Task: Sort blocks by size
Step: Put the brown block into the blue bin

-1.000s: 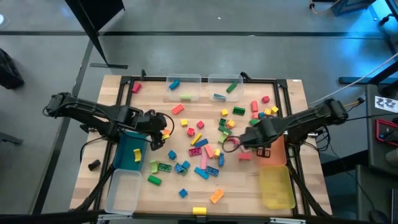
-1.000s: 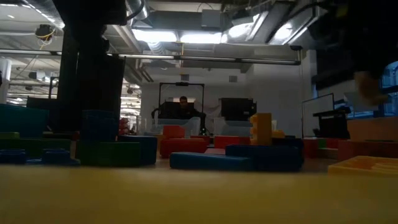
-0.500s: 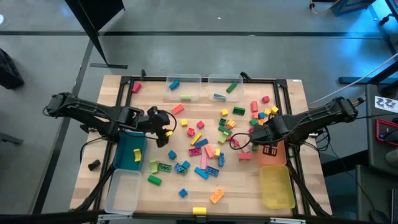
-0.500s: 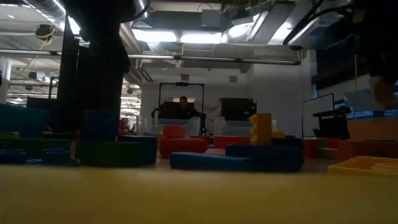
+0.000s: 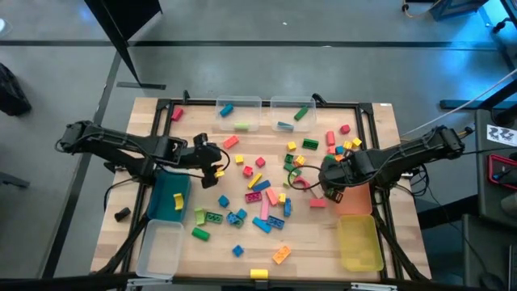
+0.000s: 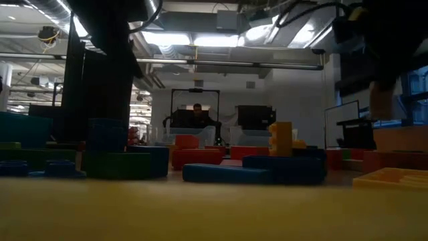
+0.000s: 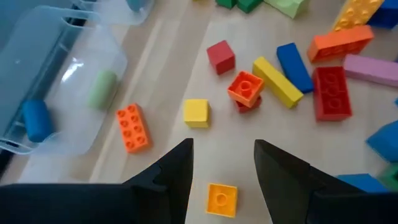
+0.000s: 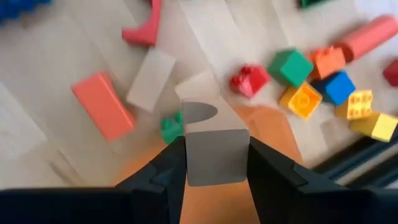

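colourful blocks (image 5: pixel 260 184) scattered across tabletop

Blocks (image 5: pixel 260 184): red, yellow, green, blue, pink, orange, studded tops. Table (image 5: pixel 315 242): pale wood grain, black frame. Bins: three clear (image 5: pixel 240 114), one blue (image 5: pixel 168 196), one orange (image 5: pixel 353 201), one yellow (image 5: pixel 359 243). Arms dark.

We look straight down on the table (image 5: pixel 380 234); low view skims its surface; wrist views hover close above shared blocks (image 7: pixel 196 112).

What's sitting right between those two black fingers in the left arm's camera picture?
A small orange block. In the left wrist view the left gripper stands open, with that block seen in the gap and a yellow cube beyond it.
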Available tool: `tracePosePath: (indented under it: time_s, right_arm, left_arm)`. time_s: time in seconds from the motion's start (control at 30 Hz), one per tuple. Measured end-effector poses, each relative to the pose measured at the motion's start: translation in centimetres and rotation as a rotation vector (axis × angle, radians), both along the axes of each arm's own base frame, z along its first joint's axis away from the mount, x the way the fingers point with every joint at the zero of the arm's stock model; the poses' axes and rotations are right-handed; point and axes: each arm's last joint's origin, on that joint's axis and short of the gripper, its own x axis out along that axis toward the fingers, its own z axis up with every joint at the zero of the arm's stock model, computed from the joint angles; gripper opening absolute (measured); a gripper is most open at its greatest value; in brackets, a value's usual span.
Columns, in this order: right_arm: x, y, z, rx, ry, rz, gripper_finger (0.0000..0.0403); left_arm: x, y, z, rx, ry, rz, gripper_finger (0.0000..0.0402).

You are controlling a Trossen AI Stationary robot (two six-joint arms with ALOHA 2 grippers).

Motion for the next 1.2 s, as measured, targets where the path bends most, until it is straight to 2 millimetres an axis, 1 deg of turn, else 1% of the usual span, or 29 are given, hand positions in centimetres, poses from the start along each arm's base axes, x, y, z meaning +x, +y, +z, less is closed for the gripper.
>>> tracePosePath:
  time_s: [0.1,0.17,0.27,0.37,0.5,0.63,0.77,0.87,1.03,1.13,1.2]
  right_arm:
    - [0.6,0.1,0.1,-0.012,-0.066,0.035,0.0143]
    - [1.2,0.2,0.2,-0.027,-0.113,0.099,0.0143]
    - [2.2,0.3,0.4,-0.088,-0.196,0.242,0.0142]
    - [3.2,0.5,0.9,-0.185,-0.277,0.414,0.0143]
    - [4.7,0.8,1.7,-0.310,-0.397,0.619,0.0143]
    - [6.2,1.2,3.0,-0.404,-0.553,0.748,0.0144]
    - [7.1,0.9,4.0,-0.479,-0.655,0.782,0.0144]
    - [7.6,-0.1,4.3,-0.501,-0.686,0.735,0.0144]
    - [8.2,-1.9,4.6,-0.460,-0.737,0.712,0.0144]
    - [8.8,-2.7,5.0,-0.446,-0.806,0.708,0.0145]
    - [9.2,-3.0,4.9,-0.449,-0.821,0.729,0.0145]
  left_arm:
    - [0.0,0.2,0.0,-0.006,-0.003,0.017,0.0155]
    - [0.0,0.3,0.0,-0.020,-0.011,0.037,0.0155]
    - [0.1,0.3,0.0,-0.048,-0.034,0.070,0.0155]
    - [0.3,0.2,0.2,-0.072,-0.075,0.094,0.0155]
    - [0.9,0.1,0.7,-0.098,-0.166,0.104,0.0155]
    - [1.9,0.0,1.4,-0.103,-0.271,0.065,0.0155]
    - [3.1,-0.3,1.9,-0.085,-0.350,-0.027,0.0155]
    - [3.9,-0.6,2.2,-0.041,-0.400,-0.099,0.0155]
    - [5.2,-1.0,2.4,0.087,-0.451,-0.209,0.0155]
    - [5.9,-0.9,2.4,0.156,-0.480,-0.248,0.0155]
    - [6.5,-0.9,2.4,0.187,-0.505,-0.260,0.0155]
